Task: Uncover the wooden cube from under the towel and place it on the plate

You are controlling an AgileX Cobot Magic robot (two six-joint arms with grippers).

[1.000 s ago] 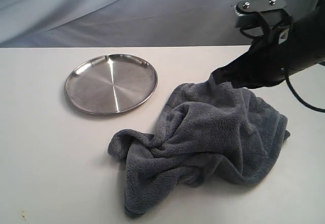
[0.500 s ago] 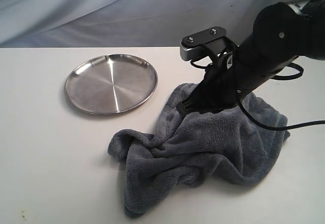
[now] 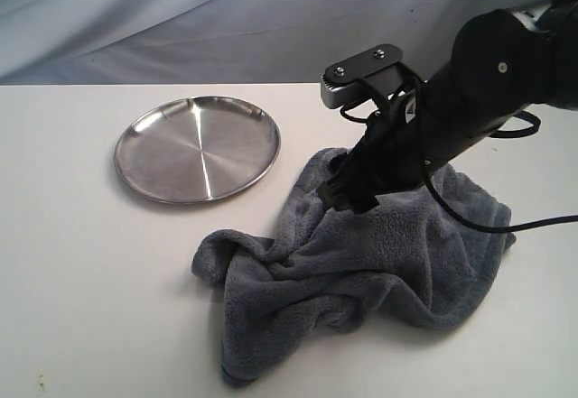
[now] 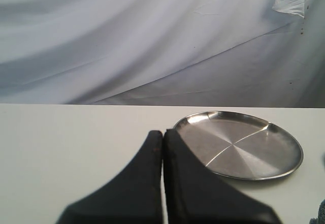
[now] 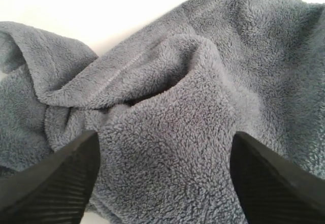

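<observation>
The crumpled dark blue-grey towel (image 3: 361,263) lies on the white table, right of the steel plate (image 3: 197,148). The wooden cube is hidden; none of the views shows it. My right gripper (image 3: 348,195) hovers above the towel's far middle part. Seen from the right wrist, the gripper (image 5: 163,137) is open, its fingers standing wide on either side of a raised fold of towel (image 5: 167,82). My left gripper (image 4: 163,132) is shut and empty, hovering near the plate (image 4: 238,144); it is out of the exterior view.
A pale grey cloth backdrop (image 3: 226,19) hangs behind the table. Bare white tabletop (image 3: 81,263) spreads left of the towel and in front of the plate. The right arm's black cable (image 3: 470,222) loops over the towel.
My right arm has swung from the towel's far right edge leftward and down to above its far middle part, then settled slightly lower. Towel and plate have not shifted.
</observation>
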